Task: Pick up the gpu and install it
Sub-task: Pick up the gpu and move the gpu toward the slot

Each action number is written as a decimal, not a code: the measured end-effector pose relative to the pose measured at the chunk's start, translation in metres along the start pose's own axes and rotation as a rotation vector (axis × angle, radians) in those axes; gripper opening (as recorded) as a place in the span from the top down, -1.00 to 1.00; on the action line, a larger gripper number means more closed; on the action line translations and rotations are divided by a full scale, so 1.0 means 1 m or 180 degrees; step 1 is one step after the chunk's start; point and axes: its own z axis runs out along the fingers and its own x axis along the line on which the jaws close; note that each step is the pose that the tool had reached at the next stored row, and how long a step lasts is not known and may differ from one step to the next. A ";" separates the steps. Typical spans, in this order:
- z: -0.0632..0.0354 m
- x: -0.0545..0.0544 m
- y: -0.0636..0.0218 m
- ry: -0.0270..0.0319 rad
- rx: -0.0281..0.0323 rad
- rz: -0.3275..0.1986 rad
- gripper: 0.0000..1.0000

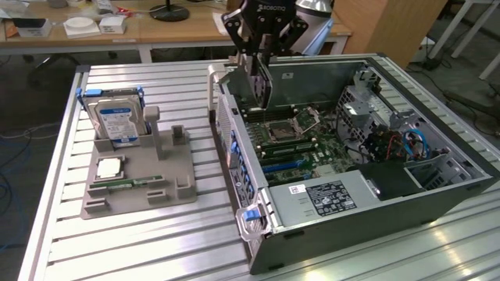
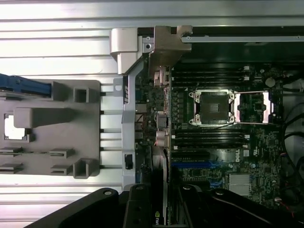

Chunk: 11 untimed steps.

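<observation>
**Gpu held on edge over the open case**

The arm is cut off by the upper edge of the exterior view, so no more than its wrist and the gripper can be seen. In the wrist view the gripper is a dark mass, and the gpu shows edge-on as a thin strip. Whether the card's lower edge touches the motherboard cannot be told.

There is one gpu, one computer case lying open, and one grey fixture on the slatted table. The fixture carries one hard drive standing upright, one processor chip and one memory stick.

The gripper points straight down, its jaws clamped on the upper edge of the gpu. The card hangs upright inside the case opening, close to the case wall on the exterior view's left. Its bracket is not seated in the case
</observation>
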 end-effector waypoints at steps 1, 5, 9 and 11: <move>0.0000 -0.003 0.0001 0.0001 0.0000 0.0001 0.47; -0.0002 -0.010 0.0004 0.0003 0.0000 0.0016 0.47; -0.0003 -0.016 0.0007 0.0002 -0.0001 0.0045 0.47; -0.0004 -0.020 0.0008 0.0007 0.0000 0.0046 0.47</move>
